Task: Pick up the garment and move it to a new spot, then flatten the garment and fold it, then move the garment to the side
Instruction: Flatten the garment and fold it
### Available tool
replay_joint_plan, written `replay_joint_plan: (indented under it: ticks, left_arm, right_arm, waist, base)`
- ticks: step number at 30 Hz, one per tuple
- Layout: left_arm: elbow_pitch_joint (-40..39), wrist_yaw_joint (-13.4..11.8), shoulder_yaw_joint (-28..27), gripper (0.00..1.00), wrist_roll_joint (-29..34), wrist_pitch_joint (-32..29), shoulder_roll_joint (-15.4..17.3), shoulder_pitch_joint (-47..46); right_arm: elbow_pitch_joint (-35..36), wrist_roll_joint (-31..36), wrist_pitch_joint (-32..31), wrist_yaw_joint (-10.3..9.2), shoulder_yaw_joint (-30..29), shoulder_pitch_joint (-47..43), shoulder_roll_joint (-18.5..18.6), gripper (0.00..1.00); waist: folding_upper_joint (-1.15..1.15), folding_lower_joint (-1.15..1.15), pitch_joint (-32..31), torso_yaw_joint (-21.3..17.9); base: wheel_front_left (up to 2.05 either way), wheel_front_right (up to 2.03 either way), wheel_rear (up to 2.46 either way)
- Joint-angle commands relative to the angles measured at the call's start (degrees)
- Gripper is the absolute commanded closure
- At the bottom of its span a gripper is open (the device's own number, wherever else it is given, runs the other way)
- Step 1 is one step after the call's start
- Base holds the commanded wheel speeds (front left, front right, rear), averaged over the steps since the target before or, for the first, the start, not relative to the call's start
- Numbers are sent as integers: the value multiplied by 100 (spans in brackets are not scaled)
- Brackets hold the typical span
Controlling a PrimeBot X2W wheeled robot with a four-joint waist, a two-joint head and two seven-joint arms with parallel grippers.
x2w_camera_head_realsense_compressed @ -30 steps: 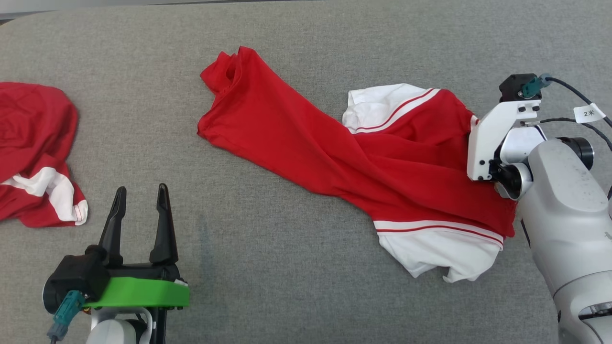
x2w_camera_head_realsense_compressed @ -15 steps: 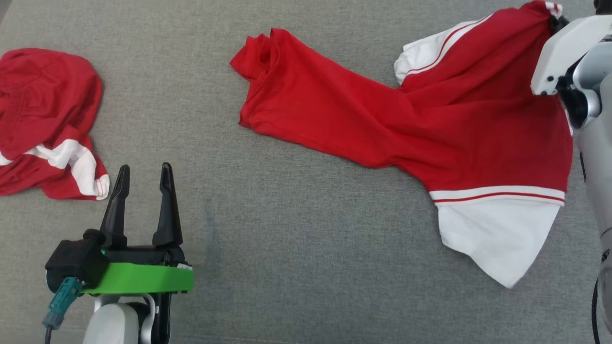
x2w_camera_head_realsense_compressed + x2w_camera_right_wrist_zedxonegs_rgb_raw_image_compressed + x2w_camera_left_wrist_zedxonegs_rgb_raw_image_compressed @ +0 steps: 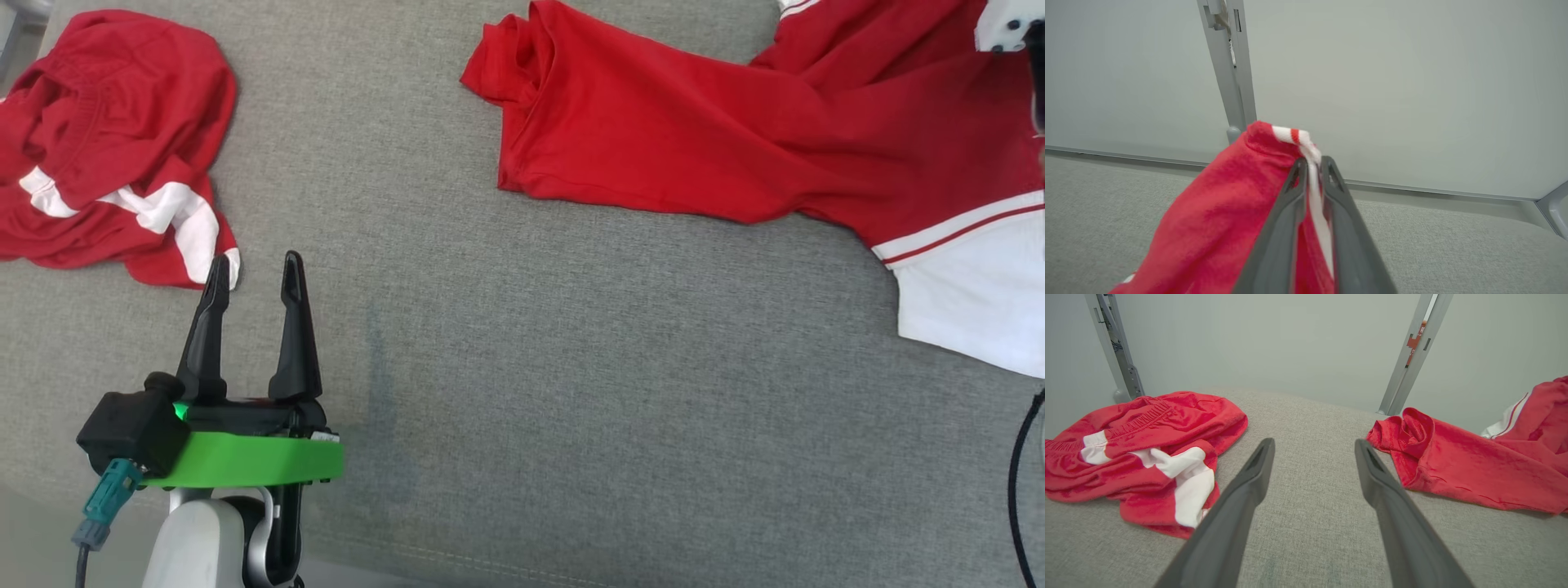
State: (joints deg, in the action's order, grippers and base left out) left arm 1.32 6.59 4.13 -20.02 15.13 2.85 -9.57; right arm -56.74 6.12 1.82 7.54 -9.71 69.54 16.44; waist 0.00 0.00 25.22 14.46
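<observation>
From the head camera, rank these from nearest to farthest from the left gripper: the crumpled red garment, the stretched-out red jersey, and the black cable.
1. Crumpled red garment, just beyond the left gripper, to its left.
2. Red jersey, up and to the right.
3. Black cable, far right edge.

I read no text, brand, number or sign in these views. Left wrist view: the orange strip (image 3: pixel 1414 339) on the grey metal post (image 3: pixel 1398 381) carries dark marks too small for me to make out. The red and white garment (image 3: pixel 694 139) shows plain stripes, no lettering.
</observation>
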Motion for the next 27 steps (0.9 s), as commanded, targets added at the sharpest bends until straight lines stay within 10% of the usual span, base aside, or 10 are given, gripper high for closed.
replay_joint_plan:
  ticks: [1, 13, 27]
  left_arm:
    - [-7, -25, 7, 0, 8, 1, 8, -98]
    - [138, -55, -212, 0, 145, 2, 9, 243]
    - [269, -40, -520, 0, 371, 1, 12, 845]
  right_arm:
    - [-41, 119, 73, -10, -11, 10, -32, 0]
    - [246, 47, 1221, -10, 278, -1149, -268, 0]
    - [3542, -561, 1339, -10, 943, -4597, -797, 0]
  waist:
    - [0, 0, 16, 37]
    - [0, 0, -701, -453]
    - [0, 0, -1794, -1236]
  base:
    - [0, 0, 0]
    - [0, 0, 0]
    - [0, 0, 0]
